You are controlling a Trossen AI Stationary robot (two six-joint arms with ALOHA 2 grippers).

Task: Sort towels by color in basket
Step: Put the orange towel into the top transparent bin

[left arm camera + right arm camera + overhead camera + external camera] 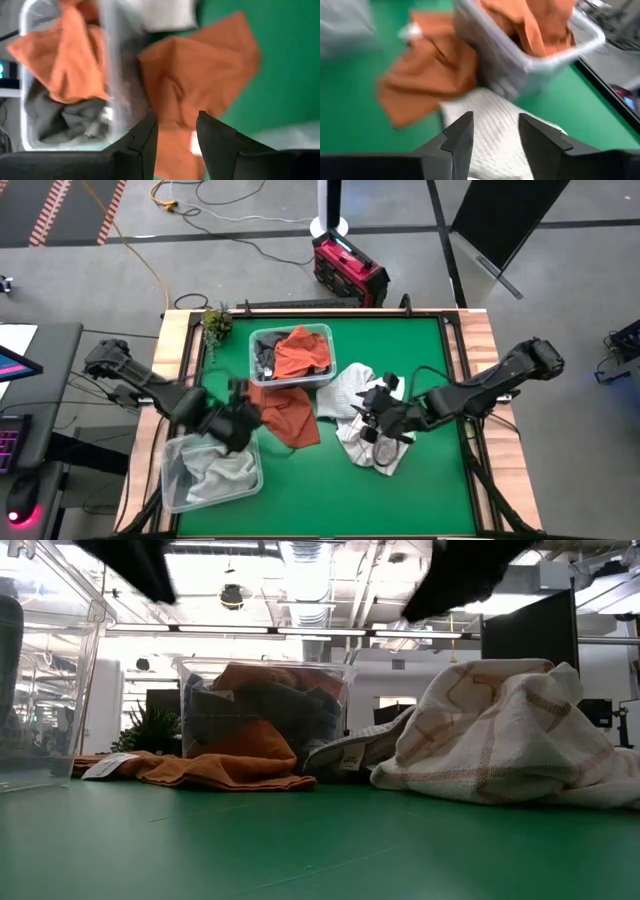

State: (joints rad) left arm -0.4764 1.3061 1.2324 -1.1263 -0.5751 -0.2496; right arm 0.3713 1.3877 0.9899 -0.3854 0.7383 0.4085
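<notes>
**Towels lying between two bins, both grippers hovering empty**

A rust-orange towel (288, 416) is lying flat on the green table (420, 360), its upper edge touching the front wall of the far clear bin (292, 358). Inside that bin another orange towel (303, 350) is resting on a dark grey one (264, 358). Just to the right of the bin a white towel (352, 390) is spreading across the mat, and overlapping its near edge a white towel with thin red grid lines (372, 448) is bunching up; in the low view this grid-lined towel (500, 730) is rising as a mound to the right of the bin. At the table's near left corner a second clear bin (208, 472) is holding a light grey towel (222, 468).

The left gripper (238, 412) is hanging above the table between the two bins, at the left edge of the loose orange towel; in its wrist view the fingers (145, 140) are standing apart with nothing between them. The right gripper (376, 412) is hanging over the white towels, its fingers (462, 137) likewise spread and gripping nothing, with the white cloth showing through the gap.

A small green plant (216, 322) is sitting at the far left corner of the table.
</notes>
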